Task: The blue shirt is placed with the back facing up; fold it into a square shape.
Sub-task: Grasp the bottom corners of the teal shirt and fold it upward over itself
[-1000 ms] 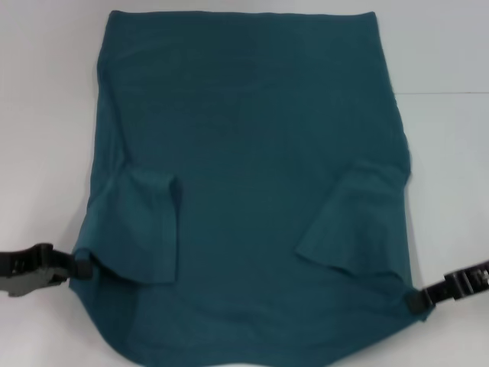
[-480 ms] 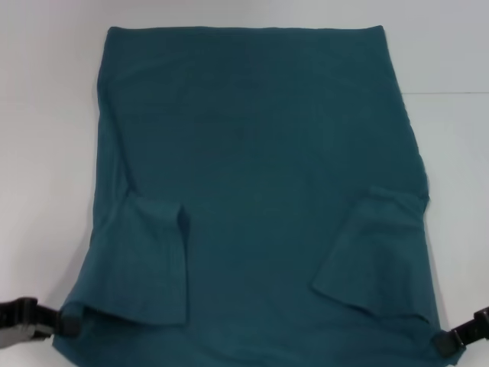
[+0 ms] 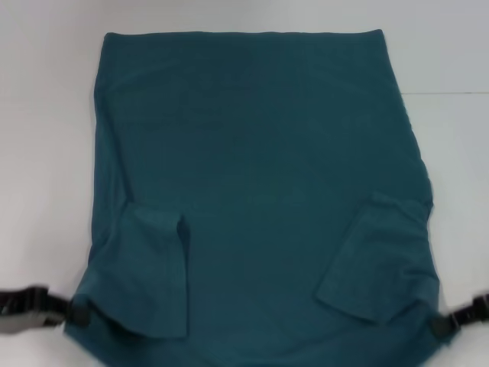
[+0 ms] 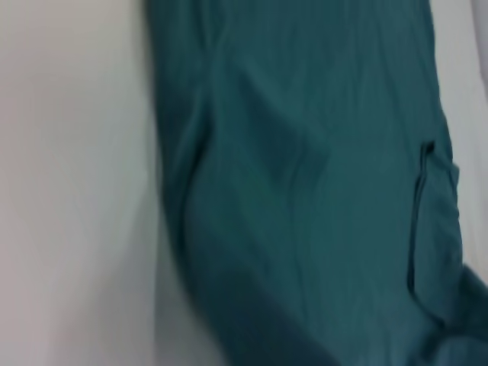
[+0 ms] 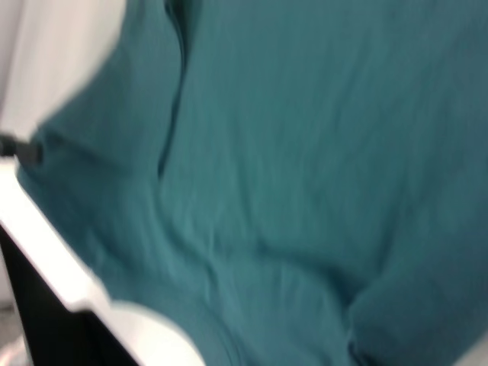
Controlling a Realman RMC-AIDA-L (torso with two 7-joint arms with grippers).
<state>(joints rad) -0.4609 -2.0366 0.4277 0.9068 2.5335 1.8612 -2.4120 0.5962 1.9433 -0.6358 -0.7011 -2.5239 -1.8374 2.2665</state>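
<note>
1. Left pincer (image 3: 72,313): at the near-left corner of the blue shirt (image 3: 260,176), closed on its edge.
2. Blue shirt: lies flat on the white counter (image 3: 46,153), plain side up, both sleeves folded inward. The cloth appears soft, light and limp; it is likely to sag and wrinkle, so corners and hems are the best holds.
3. Right pincer (image 3: 443,327): pinches the near-right corner.
4. Bare counter flanks both sides and the far hem; the near edge leaves little room.
</note>
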